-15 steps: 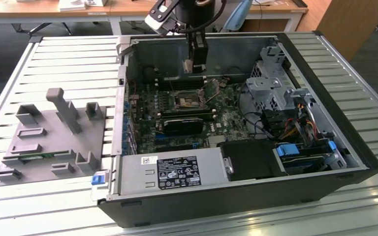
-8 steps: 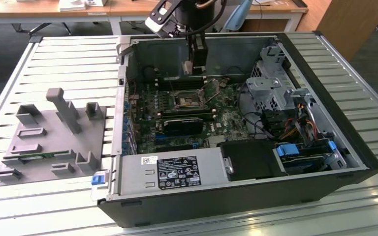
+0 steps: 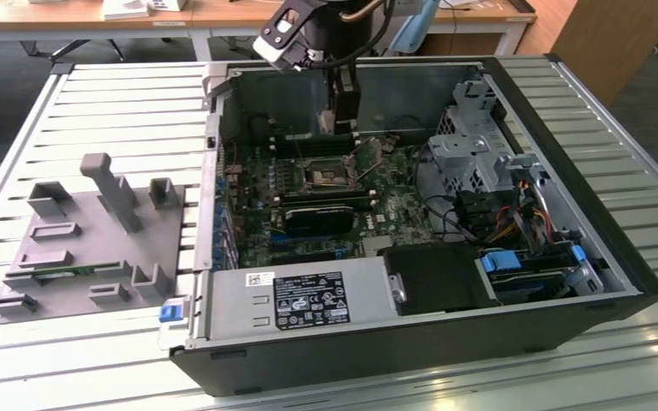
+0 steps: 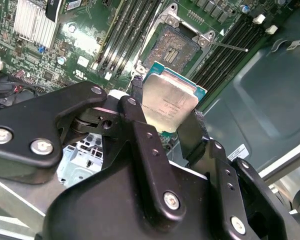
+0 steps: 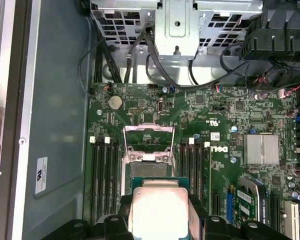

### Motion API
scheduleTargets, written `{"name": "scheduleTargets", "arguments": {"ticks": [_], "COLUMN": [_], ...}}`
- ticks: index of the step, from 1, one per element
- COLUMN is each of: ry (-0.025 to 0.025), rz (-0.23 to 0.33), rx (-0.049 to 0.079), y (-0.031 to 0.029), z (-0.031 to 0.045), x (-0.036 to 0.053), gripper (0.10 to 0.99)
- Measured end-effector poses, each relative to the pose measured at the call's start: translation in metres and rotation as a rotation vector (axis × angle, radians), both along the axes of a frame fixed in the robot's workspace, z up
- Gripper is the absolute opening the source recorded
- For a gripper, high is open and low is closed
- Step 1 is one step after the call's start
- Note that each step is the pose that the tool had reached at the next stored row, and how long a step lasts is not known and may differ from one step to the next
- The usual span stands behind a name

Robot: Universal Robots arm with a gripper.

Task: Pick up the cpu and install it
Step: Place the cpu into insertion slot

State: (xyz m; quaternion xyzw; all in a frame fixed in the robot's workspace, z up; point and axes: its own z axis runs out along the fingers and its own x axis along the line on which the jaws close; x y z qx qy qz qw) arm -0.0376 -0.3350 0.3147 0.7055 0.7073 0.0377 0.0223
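The cpu [image 4: 169, 102] is a flat square chip with a silver metal top and a greenish edge, and my gripper [image 4: 165, 114] is shut on it, black fingers [image 4: 136, 107] pressing two opposite sides. In the first wrist view the cpu [image 5: 157, 206] hangs in the gripper [image 5: 159, 221] just short of the open motherboard socket [image 5: 149, 146], whose metal load plate is flipped up. The socket [image 4: 172, 46] shows bare gold contacts. In the exterior view the gripper [image 3: 341, 120] hangs inside the open computer case, above and slightly behind the socket [image 3: 331, 175].
Memory slots [image 5: 106, 175] flank the socket on both sides. A finned heatsink [image 5: 262, 149], loose black cables [image 5: 140, 55] and a metal drive cage [image 3: 478, 137] lie inside the case. A grey fixture tray [image 3: 89, 240] sits on the slatted table [image 3: 112, 103] at the exterior view's left.
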Motion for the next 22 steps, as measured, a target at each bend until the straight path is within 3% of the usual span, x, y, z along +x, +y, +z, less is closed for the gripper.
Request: {"name": "scheduleTargets", "arguments": {"ticks": [14, 22], "ry": [0.0, -0.0001], "rz": [0.0, -0.001], "rx": [0.0, 0.0], "y": [0.0, 0.0035], "z": [-0.0083, -0.0209], "x": [0.0, -0.0003], "gripper": [0.525, 0.525]}}
